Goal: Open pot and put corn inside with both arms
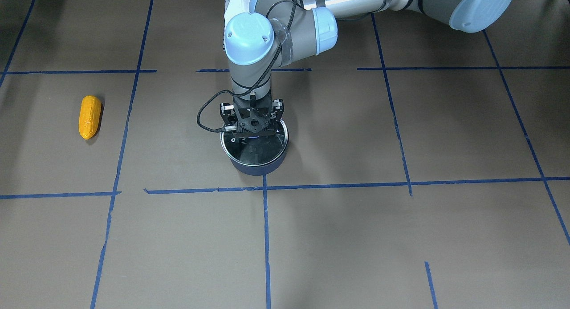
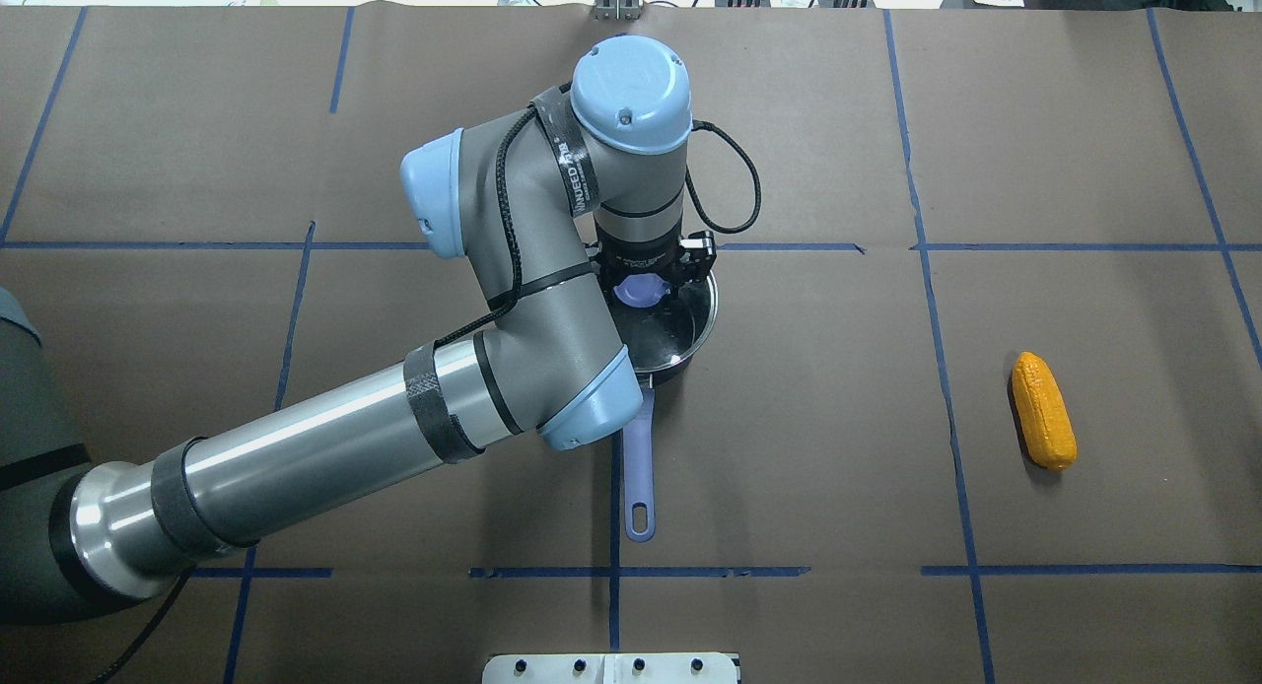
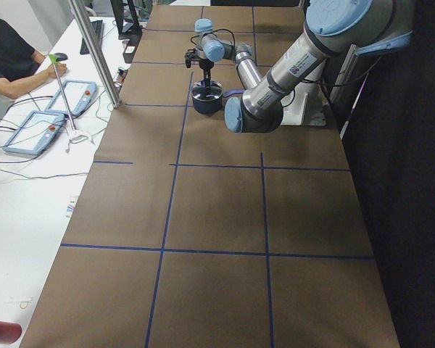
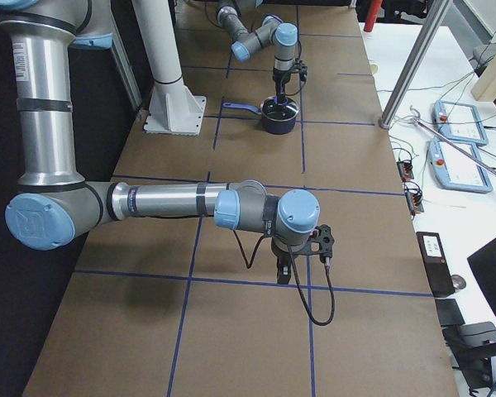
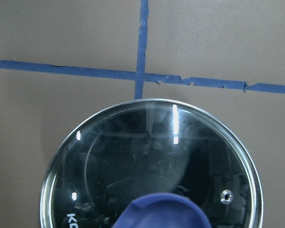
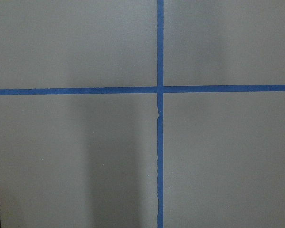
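Keep closed left gripper [image 1: 251, 133] centred on lid knob [image 2: 641, 290], or risk slipping off or dragging pot [image 1: 256, 166]. Cannot tell opening of right gripper [image 4: 285, 273], beside corn [image 2: 1043, 411] at pot's 3 o'clock.

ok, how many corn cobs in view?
1. The corn lies on the table, robot's right side, far from the pot. The left arm hides part of the pot's inside.

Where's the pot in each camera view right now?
Front-facing: centre, the pot under the left gripper.
Overhead: centre, its handle toward the bottom edge.
Exterior left: pot top centre.
Exterior right: pot top centre.
Left wrist: lower half, beneath the glass lid.
Right wrist: not in it.
Landmark: blue tape cross opposite the handle.
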